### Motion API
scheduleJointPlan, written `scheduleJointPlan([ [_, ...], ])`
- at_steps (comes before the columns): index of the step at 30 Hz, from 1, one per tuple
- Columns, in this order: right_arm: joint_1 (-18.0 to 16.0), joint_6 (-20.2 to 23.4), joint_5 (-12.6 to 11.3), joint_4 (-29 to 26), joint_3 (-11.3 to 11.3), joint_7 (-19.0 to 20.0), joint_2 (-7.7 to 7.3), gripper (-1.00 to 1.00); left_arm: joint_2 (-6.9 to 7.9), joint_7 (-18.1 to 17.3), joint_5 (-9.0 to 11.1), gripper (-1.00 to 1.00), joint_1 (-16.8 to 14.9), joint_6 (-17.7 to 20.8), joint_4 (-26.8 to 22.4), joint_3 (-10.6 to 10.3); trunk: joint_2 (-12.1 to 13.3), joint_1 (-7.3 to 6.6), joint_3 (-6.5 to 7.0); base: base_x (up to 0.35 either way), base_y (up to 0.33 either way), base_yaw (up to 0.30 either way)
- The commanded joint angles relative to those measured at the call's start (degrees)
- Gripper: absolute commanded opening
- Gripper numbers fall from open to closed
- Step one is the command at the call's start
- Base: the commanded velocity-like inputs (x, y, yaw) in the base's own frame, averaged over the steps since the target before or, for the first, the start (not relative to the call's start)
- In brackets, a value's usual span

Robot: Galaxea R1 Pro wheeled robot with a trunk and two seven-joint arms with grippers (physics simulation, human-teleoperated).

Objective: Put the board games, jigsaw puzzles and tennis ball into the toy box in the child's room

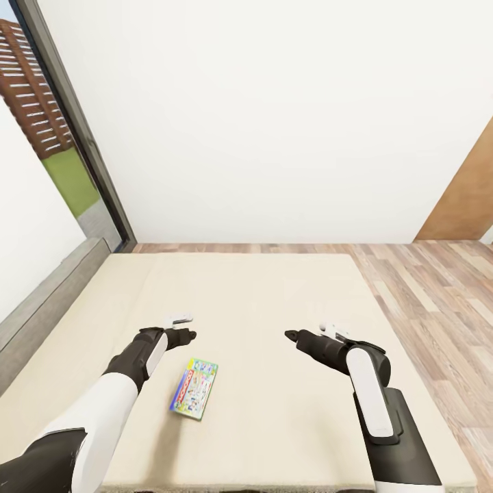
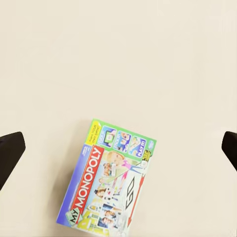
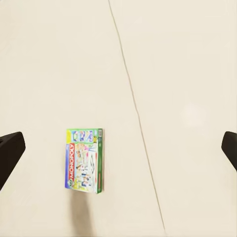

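Note:
One board game, a flat green-edged "My Monopoly" box, lies flat on the beige bed near its front edge. My left gripper hovers above the mattress just beyond and to the left of the box, and it is open. In the left wrist view the box lies below between the widely spread fingertips. My right gripper hangs open over bare mattress, well to the right of the box. The right wrist view has the box lying apart from its dark fingertips.
A low grey headboard runs along the bed's left side under a tall dark-framed window. A white wall stands behind the bed. Wood-plank floor lies to the right, with a brown door at the far right.

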Motion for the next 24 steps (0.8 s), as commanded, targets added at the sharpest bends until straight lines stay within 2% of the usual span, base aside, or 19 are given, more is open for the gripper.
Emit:
scheduleJointPlan([
  [1, -0.06, 0.2, -0.61, -0.05, -0.08, -0.54, 0.04, 1.0, -0.07, -0.12, 0.08, 1.0, -0.04, 0.36, -0.1, 0.38, -0.12, 0.03, -0.2, 0.0, 0.0, 0.0],
  [24, -0.06, 0.2, -0.63, 0.42, -0.34, -0.45, -0.25, 1.0, -0.09, -0.58, 0.18, 1.0, -0.04, 0.38, -0.25, 0.17, -0.12, 0.03, -2.38, 0.0, 0.0, 0.0],
])
